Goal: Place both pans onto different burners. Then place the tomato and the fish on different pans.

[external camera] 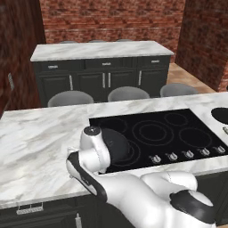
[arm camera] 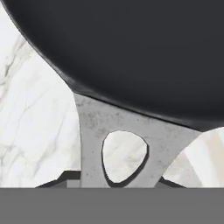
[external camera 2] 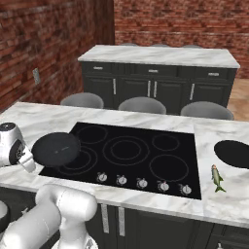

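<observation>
Fingers closed on first pan's [external camera 2: 56,148] handle, pan at cooktop's [external camera 2: 146,146] near-left burner [external camera 2: 80,160]; second pan [external camera 2: 236,153] and fish [external camera 2: 217,177] lie far off on counter [external camera 2: 214,204], unplaced.

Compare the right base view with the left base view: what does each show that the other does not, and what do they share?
Right base view: the fish lying on the marble right of the cooktop, just in front of the second pan.
Left base view: the broad marble counter left of the cooktop.
Both: the first pan at the front left burner, the row of knobs, three stools and the back island.
</observation>
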Controlling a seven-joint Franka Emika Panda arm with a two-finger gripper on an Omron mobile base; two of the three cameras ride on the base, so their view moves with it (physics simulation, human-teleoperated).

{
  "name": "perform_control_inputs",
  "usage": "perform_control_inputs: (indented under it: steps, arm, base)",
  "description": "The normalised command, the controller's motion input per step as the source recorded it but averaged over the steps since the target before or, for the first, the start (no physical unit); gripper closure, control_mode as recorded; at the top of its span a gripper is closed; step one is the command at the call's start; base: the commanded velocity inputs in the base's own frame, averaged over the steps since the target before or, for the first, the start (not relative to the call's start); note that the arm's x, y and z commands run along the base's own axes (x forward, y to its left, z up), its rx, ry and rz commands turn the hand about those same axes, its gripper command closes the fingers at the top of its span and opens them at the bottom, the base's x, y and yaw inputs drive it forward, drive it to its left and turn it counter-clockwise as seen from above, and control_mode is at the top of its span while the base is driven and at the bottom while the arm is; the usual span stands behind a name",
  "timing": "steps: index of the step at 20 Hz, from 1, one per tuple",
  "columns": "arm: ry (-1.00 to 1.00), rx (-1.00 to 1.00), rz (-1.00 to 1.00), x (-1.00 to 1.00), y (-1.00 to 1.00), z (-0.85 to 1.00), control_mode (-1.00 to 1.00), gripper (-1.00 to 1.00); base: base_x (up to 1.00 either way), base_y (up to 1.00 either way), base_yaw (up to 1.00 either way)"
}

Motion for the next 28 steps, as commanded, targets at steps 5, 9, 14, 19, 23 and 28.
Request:
perform_control_inputs:
  steps: [5,9,14,19,23,28]
  arm:
    - [-0.01,0.04,0.0,-0.04,-0.63,0.0,-1.0,1.0]
    - [0.0,0.06,0.0,0.0,-0.55,-0.11,-1.0,1.0]
    - [0.01,0.04,0.0,0.04,-0.3,-0.2,-1.0,1.0]
    - [0.02,0.0,0.0,0.4,-0.03,-0.07,-1.0,1.0]
    - [0.01,0.0,0.0,0.61,0.0,0.0,-1.0,1.0]
    - [0.03,0.0,0.0,0.69,0.0,0.0,-1.0,1.0]
  base:
    - [0.0,0.0,0.0]
    - [0.0,0.0,0.0]
    - [0.0,0.0,0.0]
    - [0.0,0.0,0.0]
    - [0.0,0.0,0.0]
    - [0.0,0.0,0.0]
